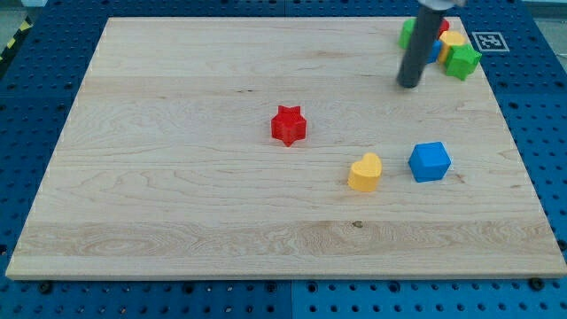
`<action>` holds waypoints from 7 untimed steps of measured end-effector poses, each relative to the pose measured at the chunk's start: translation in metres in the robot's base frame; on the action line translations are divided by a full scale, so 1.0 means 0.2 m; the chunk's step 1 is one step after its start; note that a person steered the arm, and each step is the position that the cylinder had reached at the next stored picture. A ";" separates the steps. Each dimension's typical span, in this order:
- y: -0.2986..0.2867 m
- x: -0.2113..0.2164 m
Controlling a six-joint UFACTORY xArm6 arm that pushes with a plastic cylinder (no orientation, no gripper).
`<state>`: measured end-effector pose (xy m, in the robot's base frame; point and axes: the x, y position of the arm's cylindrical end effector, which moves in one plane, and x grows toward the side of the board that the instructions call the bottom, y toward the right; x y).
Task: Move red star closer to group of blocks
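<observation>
The red star [288, 125] lies near the middle of the wooden board [177, 177]. A group of blocks sits at the view's top right corner: a green star [462, 60], a yellow block [453, 41], a blue block [435, 51], a bit of red block [444, 27] and a green block [406, 34], partly hidden by the rod. My tip [408, 85] rests on the board just below and left of that group, far to the right of and above the red star.
A yellow heart [365, 172] and a blue cube [430, 162] lie side by side right of and below the red star. A blue pegboard table [532, 133] surrounds the board. A marker tag [488, 41] sits at the top right.
</observation>
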<state>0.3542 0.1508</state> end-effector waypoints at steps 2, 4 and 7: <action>-0.78 0.19; -1.05 0.45; -0.45 0.16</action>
<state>0.3866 0.0610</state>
